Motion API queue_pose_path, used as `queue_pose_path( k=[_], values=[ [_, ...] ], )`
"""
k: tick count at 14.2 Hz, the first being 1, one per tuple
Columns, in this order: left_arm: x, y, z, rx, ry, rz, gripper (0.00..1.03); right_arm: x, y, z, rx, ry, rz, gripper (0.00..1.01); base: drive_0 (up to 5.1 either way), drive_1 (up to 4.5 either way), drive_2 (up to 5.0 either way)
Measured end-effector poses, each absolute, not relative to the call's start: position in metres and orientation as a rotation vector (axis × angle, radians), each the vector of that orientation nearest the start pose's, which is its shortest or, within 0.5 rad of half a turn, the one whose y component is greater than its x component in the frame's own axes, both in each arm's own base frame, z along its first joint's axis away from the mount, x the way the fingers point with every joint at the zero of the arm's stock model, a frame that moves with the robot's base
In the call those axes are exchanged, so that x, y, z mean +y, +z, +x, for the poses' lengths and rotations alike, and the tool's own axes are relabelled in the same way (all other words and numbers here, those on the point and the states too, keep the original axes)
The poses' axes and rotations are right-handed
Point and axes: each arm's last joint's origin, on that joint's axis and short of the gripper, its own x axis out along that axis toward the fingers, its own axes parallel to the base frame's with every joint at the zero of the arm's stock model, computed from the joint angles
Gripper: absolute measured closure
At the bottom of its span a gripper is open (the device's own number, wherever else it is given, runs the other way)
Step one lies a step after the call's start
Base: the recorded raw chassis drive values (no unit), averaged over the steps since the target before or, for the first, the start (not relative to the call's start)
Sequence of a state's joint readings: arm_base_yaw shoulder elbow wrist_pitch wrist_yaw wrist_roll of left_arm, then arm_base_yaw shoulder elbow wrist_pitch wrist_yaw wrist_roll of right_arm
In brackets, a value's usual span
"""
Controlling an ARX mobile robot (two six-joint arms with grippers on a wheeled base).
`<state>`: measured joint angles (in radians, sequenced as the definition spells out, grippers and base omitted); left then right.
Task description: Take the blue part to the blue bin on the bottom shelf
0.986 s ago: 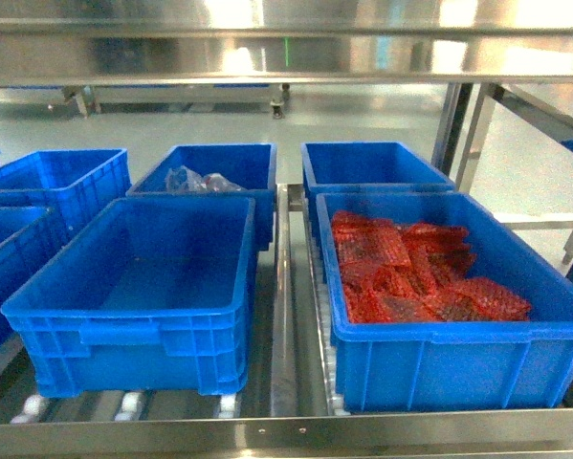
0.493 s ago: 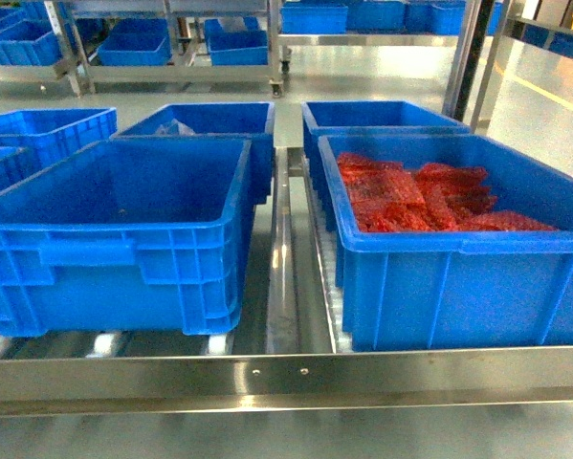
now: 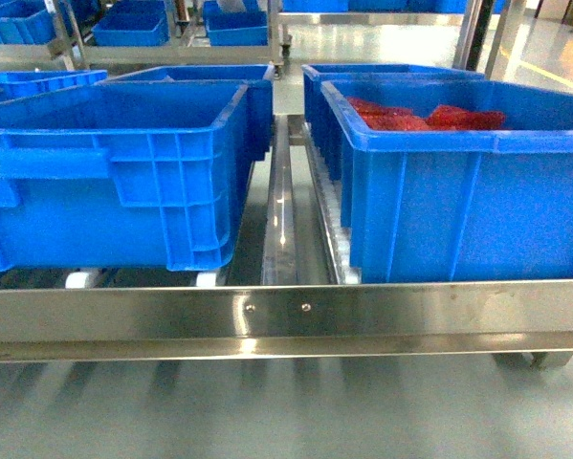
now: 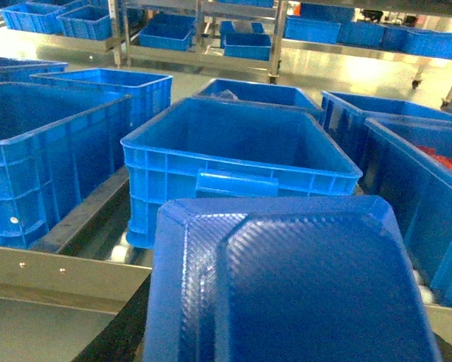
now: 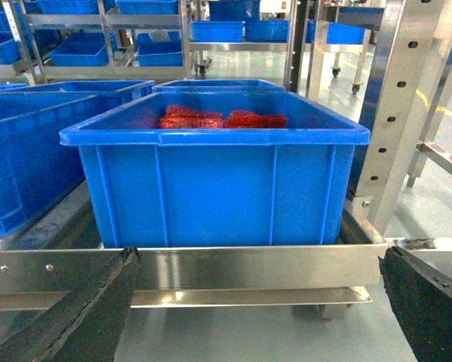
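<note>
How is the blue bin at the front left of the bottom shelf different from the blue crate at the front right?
The blue bin looks empty in the left wrist view; the crate at the front right holds red packets. The bin's near wall carries a moulded handle ledge and ribs; the crate's near wall shows plain vertical panels. The bin stands left of the central divider rail, the crate right of it. Both are bright blue, rectangular, upright, on the bottom shelf.
</note>
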<state>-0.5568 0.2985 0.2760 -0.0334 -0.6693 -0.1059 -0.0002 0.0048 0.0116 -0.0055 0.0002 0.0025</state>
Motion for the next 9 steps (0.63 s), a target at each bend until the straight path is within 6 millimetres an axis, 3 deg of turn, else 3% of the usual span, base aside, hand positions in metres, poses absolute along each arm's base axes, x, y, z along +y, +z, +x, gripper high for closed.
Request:
queue_pose_path(
  k=[5,9],
  values=[
    [-0.0399,0.2306,0.0980,0.039,0.114,-0.074,0.60,0.0000,0.1665,0.0973,-0.001,0.000,0.002,0.03,0.0,0.00,0.0],
    [-0.0398,0.2308,0.0979,0.038,0.115,-0.075,0.60,0.0000,0.1667,0.0973,-0.002,0.000,0.002,0.03,0.0,3.93,-4.0]
  ],
)
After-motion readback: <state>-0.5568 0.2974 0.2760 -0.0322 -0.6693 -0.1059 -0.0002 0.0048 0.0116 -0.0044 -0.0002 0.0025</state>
